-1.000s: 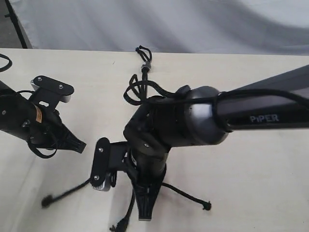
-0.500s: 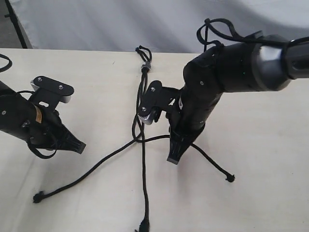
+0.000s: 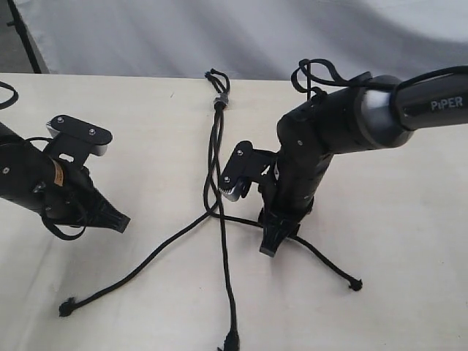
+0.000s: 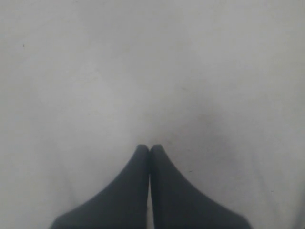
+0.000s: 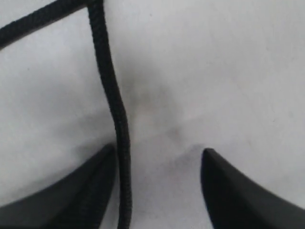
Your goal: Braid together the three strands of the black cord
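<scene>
The black cord [image 3: 214, 146] runs down the table from its loops and a small grey band [image 3: 219, 100]. Near the middle it splits into the three strands. The left strand [image 3: 131, 268] ends at the front left, the middle strand [image 3: 227, 285] at the front edge, and the right strand [image 3: 325, 261] at the right. My right gripper [image 3: 272, 241] points down onto the right strand and is open. That strand [image 5: 112, 100] lies loose between the jaws, close to one finger [image 5: 90, 186]. My left gripper [image 3: 119, 221] rests shut and empty at the left, away from the cord, its tips [image 4: 149, 148] pressed together.
The pale table [image 3: 409, 241] ends at a grey backdrop [image 3: 256, 36] behind. Glossy cables [image 3: 322, 73] loop over the right arm. Another cable [image 3: 6, 93] lies at the far left edge. The right wrist camera mount [image 3: 238, 172] hangs close above the cord.
The right gripper carried the right strand from the front middle out to the right, then opened and let it go. The left arm has not moved.
</scene>
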Available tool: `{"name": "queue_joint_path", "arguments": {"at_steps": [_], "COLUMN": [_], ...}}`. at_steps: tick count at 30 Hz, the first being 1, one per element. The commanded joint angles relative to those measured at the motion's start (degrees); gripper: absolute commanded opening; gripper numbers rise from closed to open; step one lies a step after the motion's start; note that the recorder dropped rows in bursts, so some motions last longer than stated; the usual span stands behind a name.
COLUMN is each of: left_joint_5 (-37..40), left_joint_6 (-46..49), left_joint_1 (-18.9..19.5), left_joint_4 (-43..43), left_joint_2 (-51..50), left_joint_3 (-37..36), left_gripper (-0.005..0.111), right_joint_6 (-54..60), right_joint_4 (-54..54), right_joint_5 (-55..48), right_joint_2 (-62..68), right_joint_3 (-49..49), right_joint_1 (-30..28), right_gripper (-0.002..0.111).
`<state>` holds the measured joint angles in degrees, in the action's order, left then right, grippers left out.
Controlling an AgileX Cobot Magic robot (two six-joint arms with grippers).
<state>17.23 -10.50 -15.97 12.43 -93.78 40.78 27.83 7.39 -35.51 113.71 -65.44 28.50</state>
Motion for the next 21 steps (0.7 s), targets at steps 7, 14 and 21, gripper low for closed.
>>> {"name": "queue_joint_path", "arguments": {"at_steps": [7, 14, 21], "left_joint_5": [1.0, 2.3, 12.0], "left_joint_6": [6.3, 6.2, 3.0], "left_joint_1": [-6.8, -20.7, -26.8], "left_joint_4": [-13.0, -18.7, -19.9], "left_joint_2": [0.4, -0.2, -9.3], "left_joint_3": [-0.2, 6.8, 18.4], "left_gripper": [0.0, 0.001, 0.048], "right_joint_6": [-3.8, -4.9, -3.4], "right_joint_4": [1.1, -3.4, -3.4], "right_joint_5": [1.1, 2.3, 8.7], "right_joint_2": [-15.6, -22.9, -23.4], "right_joint_3": [0.2, 1.6, 5.0], "right_joint_1": [-6.6, -17.1, -19.9], "right_gripper": [0.079, 0.079, 0.079]}}
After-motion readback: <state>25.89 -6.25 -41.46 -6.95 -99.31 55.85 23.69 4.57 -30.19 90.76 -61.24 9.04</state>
